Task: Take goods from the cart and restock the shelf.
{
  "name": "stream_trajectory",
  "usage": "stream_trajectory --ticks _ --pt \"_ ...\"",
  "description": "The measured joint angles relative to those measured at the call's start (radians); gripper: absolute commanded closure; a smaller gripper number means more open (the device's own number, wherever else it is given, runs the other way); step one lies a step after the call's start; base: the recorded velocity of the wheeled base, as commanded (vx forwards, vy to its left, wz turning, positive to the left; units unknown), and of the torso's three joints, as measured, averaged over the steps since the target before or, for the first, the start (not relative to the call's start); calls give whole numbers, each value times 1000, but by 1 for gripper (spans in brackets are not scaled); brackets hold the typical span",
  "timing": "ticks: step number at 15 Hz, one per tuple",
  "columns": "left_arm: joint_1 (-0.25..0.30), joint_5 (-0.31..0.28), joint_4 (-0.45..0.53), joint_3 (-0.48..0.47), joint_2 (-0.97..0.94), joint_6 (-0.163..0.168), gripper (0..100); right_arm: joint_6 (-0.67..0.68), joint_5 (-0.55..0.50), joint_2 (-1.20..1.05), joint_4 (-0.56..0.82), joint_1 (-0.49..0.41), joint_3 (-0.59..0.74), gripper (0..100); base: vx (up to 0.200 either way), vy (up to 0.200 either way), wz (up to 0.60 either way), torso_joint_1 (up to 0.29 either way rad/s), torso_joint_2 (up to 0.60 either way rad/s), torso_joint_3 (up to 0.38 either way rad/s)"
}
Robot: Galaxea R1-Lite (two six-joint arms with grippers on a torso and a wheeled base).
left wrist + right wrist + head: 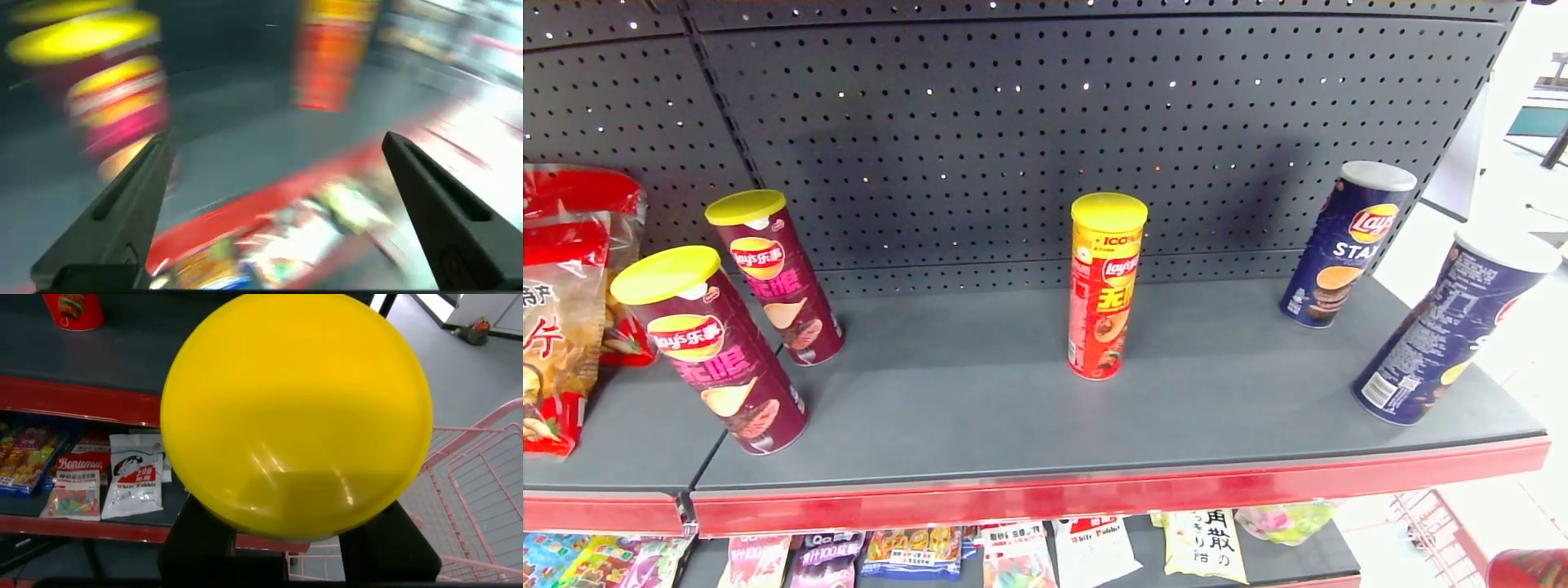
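- The chip can (294, 416) sits between the fingers of the right gripper (296, 539), which are closed on its body from two sides. Its yellow lid faces up toward the wrist camera, so its long axis runs across the fingers and the far end is hidden.
- Beyond those fingers on one side is the shelf's red front edge (82, 400). Grey shelf board lies above it and snack packs (135, 478) lie on the lower level beneath.
- On the other side of the fingers is the pink wire cart (482, 482), with bare floor past it.
- The left gripper (278, 136) has its fingers spread wide with nothing between them. Ahead of the tips lies bare grey board, with the red edge crossing just below them.
- A maroon can with a yellow lid (715, 351) stands just beyond one finger, and a red-and-yellow can (1104, 286) stands farther ahead.
- On the shelf all cans stand on their bases, long axes up. A second maroon can (776, 278) is behind the first, and two blue cans (1343, 245) (1450, 327) are at the right end.
- Wide open board lies on both sides of the red-and-yellow can, as far as the pegboard back wall (1013, 122).
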Motion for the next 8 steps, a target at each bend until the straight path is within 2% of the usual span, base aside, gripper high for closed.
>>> stream_trajectory --ticks 1,2,5,8 --pt "-18 -48 2 -22 64 54 0 -3 0 5 -1 1 -3 100 0 0 0 0 0 0" --pt "-30 -73 1 -37 114 86 0 -4 0 10 -2 1 -4 100 0 0 0 0 0 0" --pt "-98 -87 -54 -80 292 114 0 -3 0 19 -3 1 3 100 0 0 0 0 0 0" --pt "-181 -71 -224 -124 488 121 0 -2 -1 26 -2 1 6 100 0 0 0 0 0 0"
